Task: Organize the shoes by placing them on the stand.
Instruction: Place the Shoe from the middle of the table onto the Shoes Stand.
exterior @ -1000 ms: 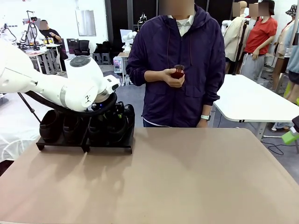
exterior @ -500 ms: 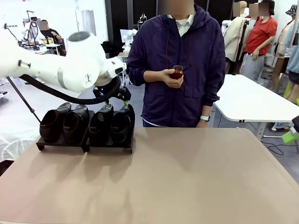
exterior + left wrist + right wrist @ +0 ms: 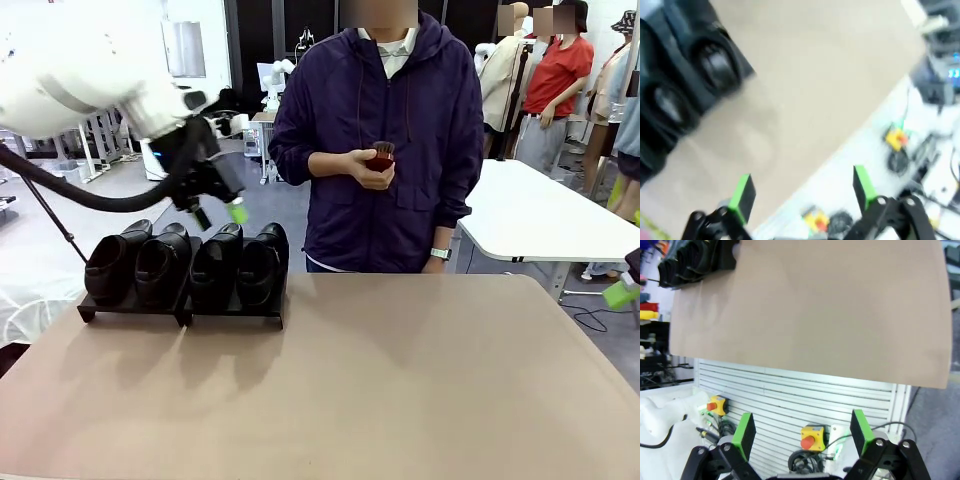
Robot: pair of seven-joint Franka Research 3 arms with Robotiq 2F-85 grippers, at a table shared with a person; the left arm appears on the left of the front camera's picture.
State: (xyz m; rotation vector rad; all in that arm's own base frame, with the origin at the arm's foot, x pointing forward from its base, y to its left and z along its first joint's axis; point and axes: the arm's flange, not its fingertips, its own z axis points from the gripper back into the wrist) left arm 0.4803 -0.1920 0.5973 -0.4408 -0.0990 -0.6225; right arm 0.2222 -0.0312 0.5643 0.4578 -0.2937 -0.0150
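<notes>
Several black slip-on shoes [image 3: 215, 262] stand side by side, heels toward me, on the low black stand [image 3: 230, 317] at the table's far left. My left gripper [image 3: 222, 208] hangs open and empty in the air high above the table, on the near side of the shoes. In the blurred left wrist view its green fingers [image 3: 742, 192] are spread wide, with the shoes [image 3: 695, 75] at the upper left. My right gripper [image 3: 802, 430] is open and empty, off the table's near edge, and the shoes [image 3: 690, 260] show far off at the top left.
A person in a dark hooded jacket stands at the far side, holding a small reddish-brown brush [image 3: 378, 155] in one hand at chest height. The tan tabletop [image 3: 400, 380] is bare to the right of the stand. A white table [image 3: 540, 215] stands behind at the right.
My left arm has risen from low over the shoes and swung up and to the left. Its gripper has opened and come away from the right-hand shoes. All the shoes stay on the stand.
</notes>
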